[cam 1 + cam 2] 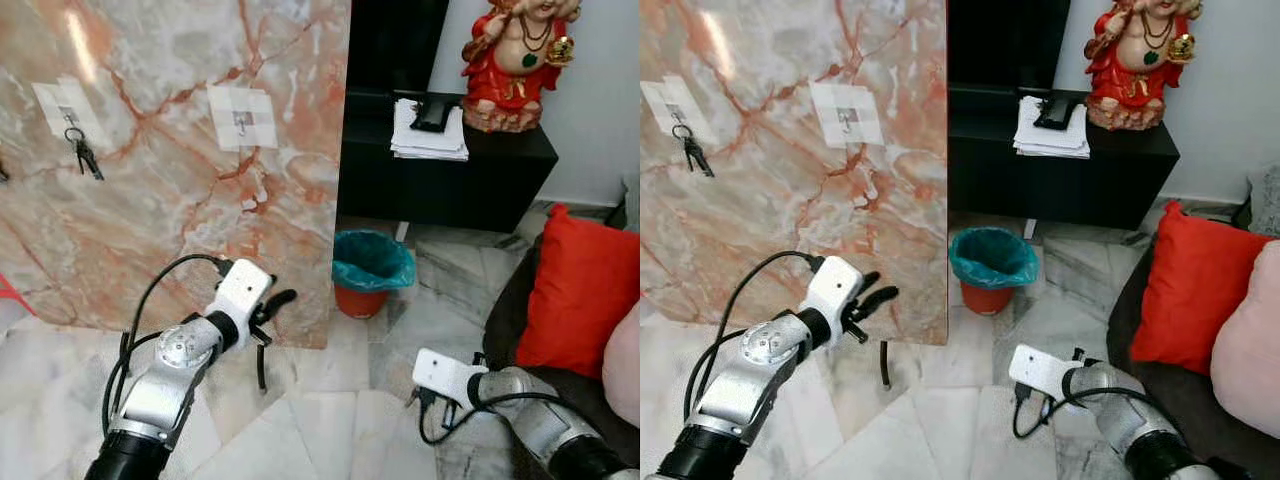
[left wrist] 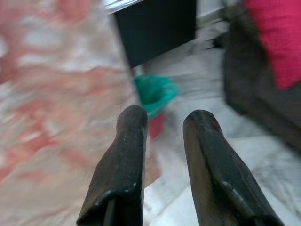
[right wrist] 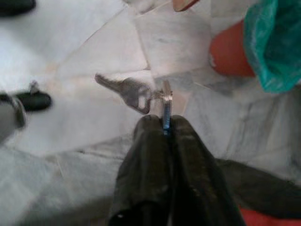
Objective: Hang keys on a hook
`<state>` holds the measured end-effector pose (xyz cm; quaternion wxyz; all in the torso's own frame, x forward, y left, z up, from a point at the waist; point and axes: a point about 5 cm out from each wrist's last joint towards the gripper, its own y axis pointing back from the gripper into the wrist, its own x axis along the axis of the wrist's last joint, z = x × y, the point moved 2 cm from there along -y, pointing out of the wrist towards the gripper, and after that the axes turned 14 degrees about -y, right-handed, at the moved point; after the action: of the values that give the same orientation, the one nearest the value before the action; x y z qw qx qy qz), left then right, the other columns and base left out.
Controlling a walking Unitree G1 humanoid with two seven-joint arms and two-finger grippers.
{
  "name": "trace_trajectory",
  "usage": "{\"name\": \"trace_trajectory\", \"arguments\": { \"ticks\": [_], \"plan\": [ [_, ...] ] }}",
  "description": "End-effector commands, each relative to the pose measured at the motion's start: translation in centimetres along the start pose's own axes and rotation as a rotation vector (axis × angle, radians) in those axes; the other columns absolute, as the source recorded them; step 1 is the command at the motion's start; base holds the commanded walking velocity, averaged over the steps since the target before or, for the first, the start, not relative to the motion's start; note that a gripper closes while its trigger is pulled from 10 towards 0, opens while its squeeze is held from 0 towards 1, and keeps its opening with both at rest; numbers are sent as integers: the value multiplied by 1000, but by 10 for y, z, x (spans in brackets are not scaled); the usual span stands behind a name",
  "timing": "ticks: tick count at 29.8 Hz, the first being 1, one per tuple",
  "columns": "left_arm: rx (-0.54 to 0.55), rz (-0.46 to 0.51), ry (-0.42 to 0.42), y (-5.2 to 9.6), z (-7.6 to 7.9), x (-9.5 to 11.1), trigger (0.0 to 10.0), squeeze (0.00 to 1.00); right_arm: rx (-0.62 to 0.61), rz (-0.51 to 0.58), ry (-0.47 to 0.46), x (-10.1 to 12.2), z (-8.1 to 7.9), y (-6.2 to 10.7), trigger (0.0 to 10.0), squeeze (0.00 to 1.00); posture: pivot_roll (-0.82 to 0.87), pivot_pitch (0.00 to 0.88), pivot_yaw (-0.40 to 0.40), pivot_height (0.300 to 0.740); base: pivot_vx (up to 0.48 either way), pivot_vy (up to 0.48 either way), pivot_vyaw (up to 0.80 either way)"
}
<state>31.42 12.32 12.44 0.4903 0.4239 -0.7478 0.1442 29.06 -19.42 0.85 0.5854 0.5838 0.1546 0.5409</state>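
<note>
A bunch of keys [image 3: 134, 93] on a ring hangs over the marble floor, and my right gripper [image 3: 164, 126] is shut on that ring. The right arm [image 1: 470, 385] is held low, near the sofa. On the marble wall panel [image 1: 170, 230] two white patches each carry a small hook. The empty hook [image 1: 241, 120] sits near the panel's right edge. The left hook [image 1: 70, 112] holds another set of keys [image 1: 83, 155]. My left gripper [image 1: 278, 315] is open, raised in front of the panel's lower right part and well below the empty hook.
A red bin with a teal liner [image 1: 372, 270] stands just right of the panel. Behind it, a black cabinet [image 1: 440, 185] carries papers and a red figurine [image 1: 515, 60]. A red cushion [image 1: 585, 300] lies on a dark sofa at the right. A short black rod [image 1: 260, 372] stands at the panel's base.
</note>
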Motion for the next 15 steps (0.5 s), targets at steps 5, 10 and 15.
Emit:
{"name": "trace_trajectory", "arguments": {
  "ticks": [5, 10, 15],
  "plan": [
    [-199, 32, 43, 7, 18, 5, 10000, 0, 41, -21, 285, 18, 15, 13, 0, 0, 37, 57, -45, 740, 0, 0, 0],
    [-334, 55, 74, 12, 30, 9, 10000, 0, 144, 55, 406, 43, 11, 26, 0, 0, 33, 46, -46, 740, 0, 0, 0],
    [-430, 74, 71, 14, 35, 18, 10000, 0, 242, 128, 527, 69, 3, 42, 0, 0, 35, 46, -50, 740, 0, 0, 0]
  ]
}}
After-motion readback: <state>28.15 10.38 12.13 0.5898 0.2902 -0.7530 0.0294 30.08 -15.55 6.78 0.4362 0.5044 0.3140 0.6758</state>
